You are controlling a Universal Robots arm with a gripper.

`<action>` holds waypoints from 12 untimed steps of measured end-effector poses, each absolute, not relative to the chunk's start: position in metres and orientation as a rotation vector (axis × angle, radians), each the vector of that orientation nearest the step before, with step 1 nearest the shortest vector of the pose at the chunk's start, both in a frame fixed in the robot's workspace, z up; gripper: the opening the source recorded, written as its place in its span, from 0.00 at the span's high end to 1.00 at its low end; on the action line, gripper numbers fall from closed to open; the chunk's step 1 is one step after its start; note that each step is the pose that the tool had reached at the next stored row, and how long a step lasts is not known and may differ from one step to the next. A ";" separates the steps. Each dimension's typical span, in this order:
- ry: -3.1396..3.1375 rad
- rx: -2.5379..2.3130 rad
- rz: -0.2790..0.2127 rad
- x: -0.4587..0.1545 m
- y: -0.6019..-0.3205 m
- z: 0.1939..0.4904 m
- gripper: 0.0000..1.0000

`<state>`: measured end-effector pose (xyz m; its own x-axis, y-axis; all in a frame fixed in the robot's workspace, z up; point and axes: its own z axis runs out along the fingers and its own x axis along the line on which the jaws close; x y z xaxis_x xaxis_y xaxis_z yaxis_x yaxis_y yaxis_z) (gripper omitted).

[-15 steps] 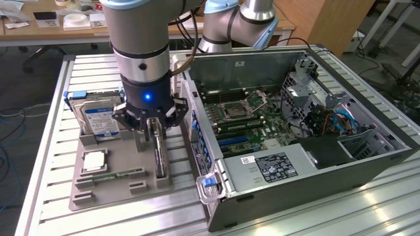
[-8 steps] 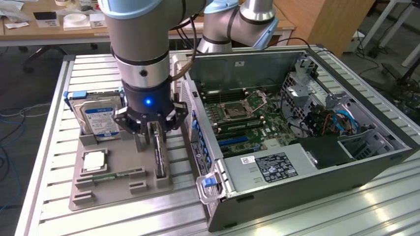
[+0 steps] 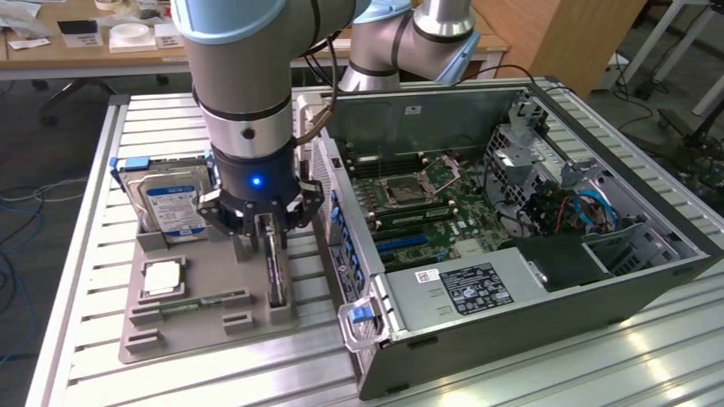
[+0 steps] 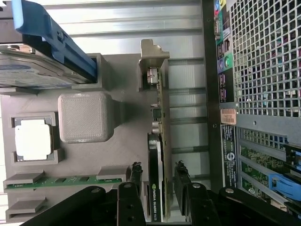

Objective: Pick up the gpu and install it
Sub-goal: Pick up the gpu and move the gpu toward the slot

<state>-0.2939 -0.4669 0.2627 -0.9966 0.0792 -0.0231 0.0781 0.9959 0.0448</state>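
Observation:
The gpu (image 3: 275, 284) stands on its long edge in a slot of the grey holder tray (image 3: 169, 335), a thin black card with a brownish board edge. In the wrist view the gpu (image 4: 155, 188) carries a green-lettered label, and its silver bracket end rests against a grey post. My gripper (image 3: 263, 231) hangs straight down over the card's part away from the bracket. It is open: the gripper (image 4: 158, 173) has one black finger on each side of the card, with a narrow gap showing between each fingertip (image 4: 136, 172) and the card's faces.
The open computer case (image 3: 633, 280) lies to the exterior view's right of the tray, motherboard (image 3: 430, 203) and blue expansion slots (image 3: 402, 246) exposed. On the tray stand a hard drive (image 3: 175, 205), a processor (image 3: 164, 278) and a memory stick (image 3: 203, 301). Slatted aluminium table (image 3: 147, 119) all around.

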 end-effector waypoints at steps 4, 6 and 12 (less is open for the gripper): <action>3.113 0.123 0.069 -0.294 -0.467 0.261 0.58; 3.114 0.123 0.068 -0.294 -0.467 0.258 0.58; 3.114 0.123 0.068 -0.294 -0.467 0.250 0.58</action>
